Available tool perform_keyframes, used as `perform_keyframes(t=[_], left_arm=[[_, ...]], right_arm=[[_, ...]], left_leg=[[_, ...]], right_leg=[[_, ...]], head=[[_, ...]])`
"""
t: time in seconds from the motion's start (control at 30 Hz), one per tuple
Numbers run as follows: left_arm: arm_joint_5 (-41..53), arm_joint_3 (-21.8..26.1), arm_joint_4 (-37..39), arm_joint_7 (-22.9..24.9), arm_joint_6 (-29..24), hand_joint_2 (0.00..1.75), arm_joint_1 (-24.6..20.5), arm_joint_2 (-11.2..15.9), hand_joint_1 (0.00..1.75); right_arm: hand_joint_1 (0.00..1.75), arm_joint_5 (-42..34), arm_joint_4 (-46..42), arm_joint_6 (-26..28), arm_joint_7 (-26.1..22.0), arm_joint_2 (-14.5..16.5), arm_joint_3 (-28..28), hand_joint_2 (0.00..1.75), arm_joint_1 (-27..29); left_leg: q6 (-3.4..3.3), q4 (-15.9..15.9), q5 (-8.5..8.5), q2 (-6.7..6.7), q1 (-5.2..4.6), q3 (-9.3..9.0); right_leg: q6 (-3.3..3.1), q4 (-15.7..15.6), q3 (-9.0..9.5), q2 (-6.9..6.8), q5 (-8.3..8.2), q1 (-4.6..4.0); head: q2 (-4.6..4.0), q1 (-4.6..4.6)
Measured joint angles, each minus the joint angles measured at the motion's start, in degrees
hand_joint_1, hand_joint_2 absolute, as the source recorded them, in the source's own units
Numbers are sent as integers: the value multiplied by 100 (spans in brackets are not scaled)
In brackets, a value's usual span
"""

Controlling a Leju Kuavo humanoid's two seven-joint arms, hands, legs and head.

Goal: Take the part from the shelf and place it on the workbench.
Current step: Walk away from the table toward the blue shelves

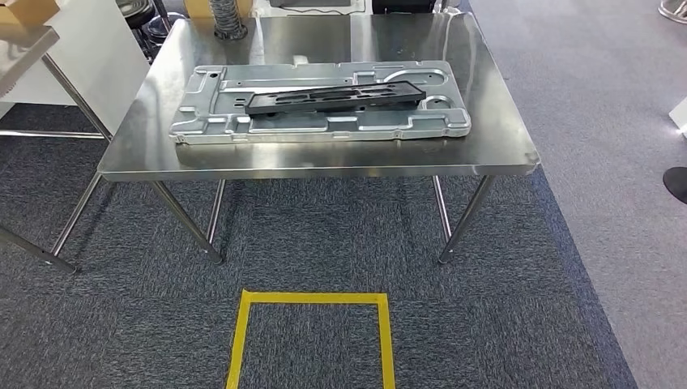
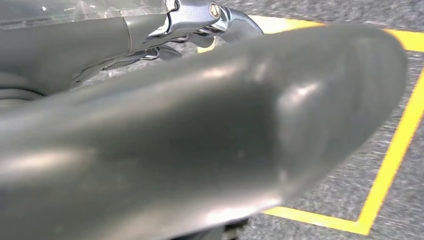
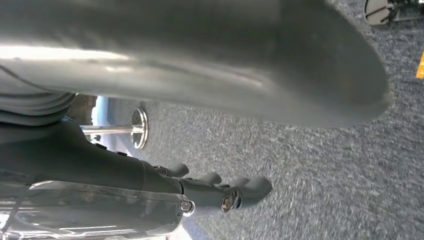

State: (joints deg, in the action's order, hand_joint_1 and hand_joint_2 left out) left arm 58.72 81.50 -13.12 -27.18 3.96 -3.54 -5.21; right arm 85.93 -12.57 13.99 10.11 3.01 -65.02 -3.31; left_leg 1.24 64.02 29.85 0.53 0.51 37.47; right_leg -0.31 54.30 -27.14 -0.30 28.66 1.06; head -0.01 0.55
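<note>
Nearest to me, a square outline of yellow tape [image 1: 312, 332] is lying on the dark grey carpet [image 1: 121, 324], right in front of where I am standing. My left hand [image 2: 200, 25] is hanging above that carpet, and the left wrist view is showing the same yellow tape beyond it; my fingers [image 2: 235, 22] are lying straight and close together, and I am holding nothing in them. My right hand [image 3: 215, 192] is hanging over the carpet too, fingers [image 3: 250, 187] slightly curled and apart from the thumb, with nothing in its grasp.

Beyond the tape, the shiny stainless-steel bench [image 1: 324, 158] is standing on its thin metal legs. On its top a large, flat, pale grey stamped metal panel [image 1: 211, 121] is lying lengthwise from left to right. The long black plastic part [image 1: 334, 98] is resting on that panel, running left to right along its middle, tilted a little so its right end is sitting farther away.

At the far left corner of the bench a ribbed metal hose [image 1: 228, 18] is standing upright. To the left, a second bench [image 1: 32, 57] is standing beside the first.
</note>
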Motion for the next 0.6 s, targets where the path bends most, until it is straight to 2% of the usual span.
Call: perform_keyframes(t=[0.03,0.07,0.1,0.13,0.17,0.2,0.27,0.3,0.33,0.4,0.43,0.47,0.53,0.57,0.6], left_arm=[[2,-3,3,1,3,0,1,-3,0],[3,-4,5,1,7,0,1,-5,0],[4,-5,6,1,10,0,0,-7,0],[4,-7,7,1,13,0,-1,-8,0],[4,-8,7,1,13,0,-2,-8,0],[3,-8,7,-1,11,0,-7,-8,0],[1,-9,7,-10,5,0,-20,-7,0],[1,-9,7,-19,0,0,-22,-6,0],[1,-9,7,-26,-5,0,-20,-5,0],[1,-9,7,-38,-10,0,-8,-8,0],[1,-9,7,-43,-11,0,-6,-9,0],[1,-9,7,-50,-11,0,-8,-10,0],[1,-9,7,-58,-11,0,-15,-7,0],[1,-9,7,-60,-11,0,-15,-5,0],[1,-9,7,-60,-10,0,-15,-4,0]], right_arm=[[0,-9,8,-35,-10,10,-2,0,-1],[0,-20,14,-61,-22,17,-5,0,-2],[0,-32,18,-80,-32,22,-8,0,-4],[0,-44,21,-94,-43,25,-11,0,-6],[0,-55,23,-110,-57,26,-15,0,-8],[0,-62,24,-127,-70,30,-18,0,-12],[0,-80,27,-156,-88,41,-27,0,-18],[0,-93,28,-165,-91,49,-34,0,-23],[0,-115,29,-170,-92,55,-43,0,-27],[0,-163,32,-166,-99,61,-68,0,-28],[0,-185,35,-162,-104,64,-80,0,-27],[0,-203,39,-159,-108,69,-92,0,-25],[0,-232,47,-157,-111,78,-107,0,-28],[0,-241,50,-156,-111,81,-114,0,-29],[0,-248,51,-156,-111,81,-120,0,-32]], left_leg=[[9,399,243,-1,5,96],[17,741,388,-2,8,153],[20,930,409,-2,10,138],[17,918,321,-2,11,33],[8,701,173,-2,11,-168],[-11,337,62,-5,11,-430],[-57,-378,25,-17,-10,-882],[-83,-576,64,-23,-23,-983],[-110,-648,75,-26,-38,-1001],[-191,-679,-10,-14,-24,-921],[-245,-694,-71,-3,-11,-862],[-291,-712,-139,8,1,-791],[-348,-712,-269,19,-8,-630],[-351,-706,-336,21,-18,-546],[-350,-696,-404,24,-27,-459]], right_leg=[[-19,25,-61,-9,-32,-13],[-27,62,-129,-14,-63,-26],[-28,106,-203,-19,-89,-35],[-24,158,-279,-20,-110,-39],[-14,214,-356,-19,-127,-40],[0,270,-426,-16,-142,-39],[52,358,-534,-14,-186,-51],[86,376,-567,-16,-221,-55],[121,377,-591,-18,-265,-57],[189,383,-639,-9,-300,-59],[213,457,-683,1,-196,-57],[233,622,-748,11,6,-51],[263,1249,-918,20,578,-28],[279,1605,-984,20,775,-22],[291,1875,-1002,20,835,-20]], head=[[0,2],[-1,3],[-1,2],[-1,3],[-1,4],[-1,6],[1,3],[0,2],[0,0],[-1,2],[-1,-10],[-1,-24],[-1,-49],[-1,-50],[-1,-49]])
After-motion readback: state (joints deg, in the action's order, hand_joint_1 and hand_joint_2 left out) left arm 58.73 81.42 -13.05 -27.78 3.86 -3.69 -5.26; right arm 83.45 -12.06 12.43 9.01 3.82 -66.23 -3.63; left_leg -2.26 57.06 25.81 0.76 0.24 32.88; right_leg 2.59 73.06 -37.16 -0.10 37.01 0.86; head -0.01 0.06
